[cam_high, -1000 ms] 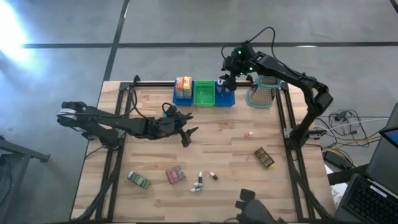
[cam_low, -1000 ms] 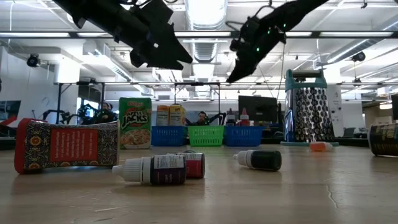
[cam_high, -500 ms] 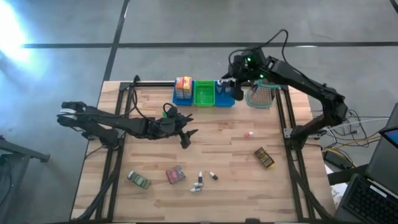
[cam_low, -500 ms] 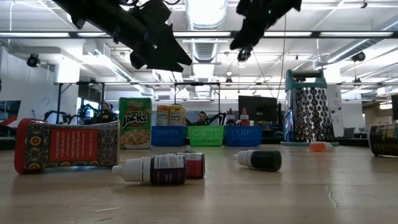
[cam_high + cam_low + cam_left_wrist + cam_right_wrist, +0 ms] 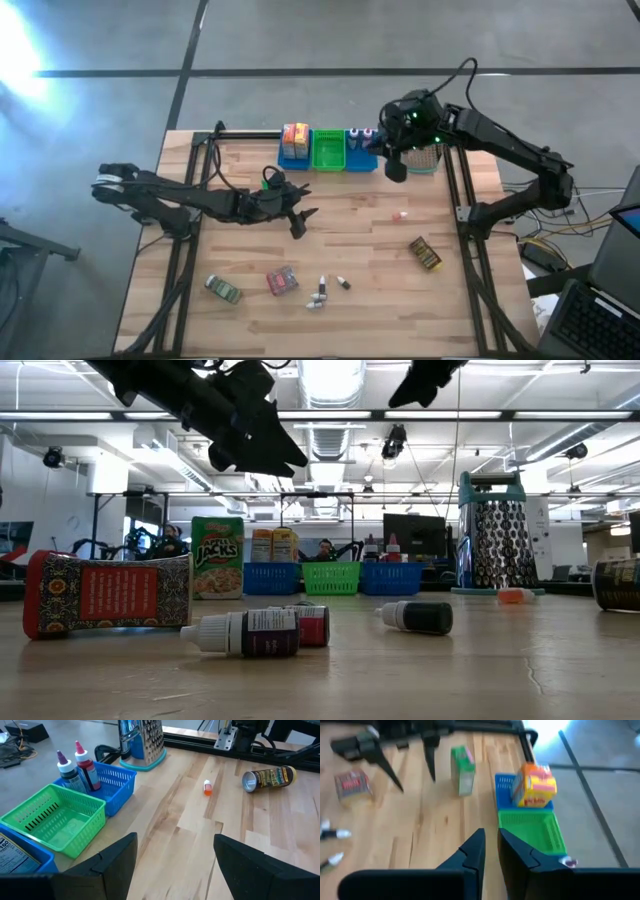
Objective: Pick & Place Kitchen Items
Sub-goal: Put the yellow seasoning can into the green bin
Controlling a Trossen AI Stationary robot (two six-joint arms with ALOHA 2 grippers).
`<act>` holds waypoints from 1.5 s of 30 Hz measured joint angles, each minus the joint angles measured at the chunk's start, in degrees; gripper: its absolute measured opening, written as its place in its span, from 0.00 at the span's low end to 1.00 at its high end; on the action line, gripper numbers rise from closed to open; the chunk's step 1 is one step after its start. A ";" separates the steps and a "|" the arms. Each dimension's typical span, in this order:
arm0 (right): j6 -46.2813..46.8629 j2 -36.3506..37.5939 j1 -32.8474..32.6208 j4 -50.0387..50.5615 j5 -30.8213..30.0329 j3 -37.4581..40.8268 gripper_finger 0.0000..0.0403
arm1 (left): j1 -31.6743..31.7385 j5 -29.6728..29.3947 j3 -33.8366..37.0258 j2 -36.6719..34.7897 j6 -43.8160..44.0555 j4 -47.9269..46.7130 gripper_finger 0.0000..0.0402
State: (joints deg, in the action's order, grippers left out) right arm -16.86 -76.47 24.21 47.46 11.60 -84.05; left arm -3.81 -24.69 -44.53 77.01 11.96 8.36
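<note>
The left gripper (image 5: 300, 218) hangs over the middle of the table (image 5: 370, 250), fingers spread, nothing between them, with bare wood all round it. Along the near edge lie a green packet (image 5: 223, 291), a red packet (image 5: 283, 282) and three small bottles (image 5: 327, 290) close together; a wide bare strip separates them from the bins. At the far edge three bins stand side by side and touching: a blue bin (image 5: 294, 150) with yellow-red boxes (image 5: 295, 134), a green bin (image 5: 328, 150), then a second blue bin (image 5: 111, 782) with two capped bottles (image 5: 77, 770) upright inside. The grater (image 5: 140, 742) stands just right of it, in the far right corner. The right gripper (image 5: 396, 168) hovers just in front of the grater and that bin, fingers nearly together around nothing. Further right, a tiny white-capped orange bottle (image 5: 399, 214) lies alone on open wood, and a brown can (image 5: 425, 254) lies on its side near the right edge.
</note>
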 joint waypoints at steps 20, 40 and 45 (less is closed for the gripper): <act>16.27 2.23 -17.96 15.40 -19.85 2.00 0.02 | 0.00 0.00 0.00 0.00 0.01 -2.83 0.67; 55.47 2.36 -36.03 40.87 -28.33 10.39 0.02 | -0.17 0.00 0.85 0.00 3.18 -7.23 0.67; 67.15 3.83 -44.60 41.72 -27.93 12.46 0.02 | -0.17 0.00 0.85 0.00 3.20 -7.48 0.67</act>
State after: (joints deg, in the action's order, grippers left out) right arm 50.28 -72.64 -20.40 89.19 -16.33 -71.59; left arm -3.99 -24.69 -43.68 77.01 15.16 0.89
